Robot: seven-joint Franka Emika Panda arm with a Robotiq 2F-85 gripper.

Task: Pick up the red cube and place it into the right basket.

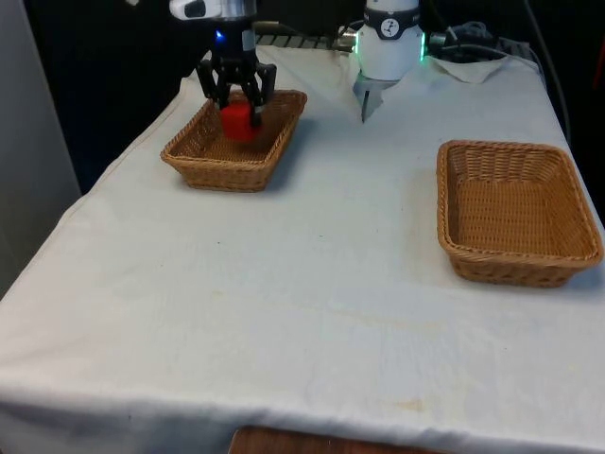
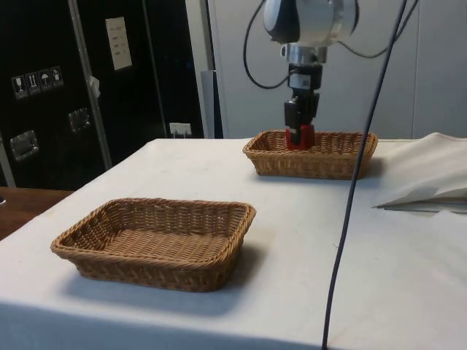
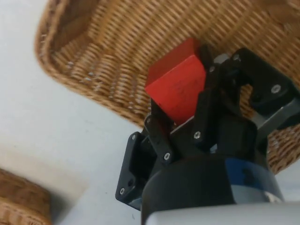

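Cube in grip, over the far basket.
Gripper fingers clamped on the red cube, held just above the floor of the basket on the front view's left. Other basket sits well apart.

You've got pretty even, soft light here, nothing harsh. The white cloth reads bright without blowing out, though it goes a bit washed toward 12 o'clock in the front view. Shadows are faint: the near basket in the side view drops a soft one on the cloth around 5 o'clock, so light's coming from overhead. The dark cabinets catch a little sheen. In the wrist view the gripper body is soft and out of focus, while the red cube looks reasonably crisp.
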